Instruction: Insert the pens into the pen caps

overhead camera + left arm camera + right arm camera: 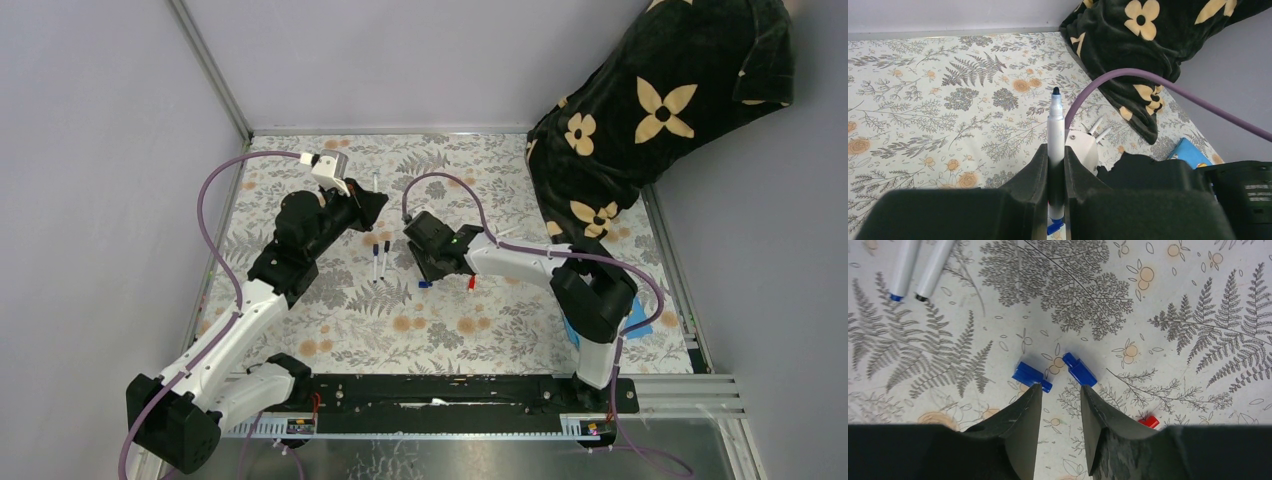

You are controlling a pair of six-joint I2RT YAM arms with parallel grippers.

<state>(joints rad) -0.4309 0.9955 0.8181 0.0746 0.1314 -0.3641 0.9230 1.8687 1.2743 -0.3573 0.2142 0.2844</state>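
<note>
My left gripper (pixel 1055 155) is shut on a white pen (pixel 1056 127), whose dark tip points away from the wrist and whose blue end shows below the fingers. In the top view that gripper (pixel 368 203) hangs above the back middle of the floral mat. My right gripper (pixel 1060 390) is open and low over the mat, with nothing between its fingers. Two blue pen caps (pixel 1030 376) (pixel 1079 369) lie just beyond its fingertips, one off each finger. A red pen cap (pixel 1148 421) lies to the right. Two more pens (pixel 904 267) (pixel 934 267) lie side by side at the upper left.
A black cloth with cream flowers (pixel 640 130) is bunched at the back right corner. A blue object (pixel 640 318) lies by the right arm's base. The purple cable (pixel 1148 82) arcs over the mat. Two other white pens (pixel 1098 131) lie near the right arm.
</note>
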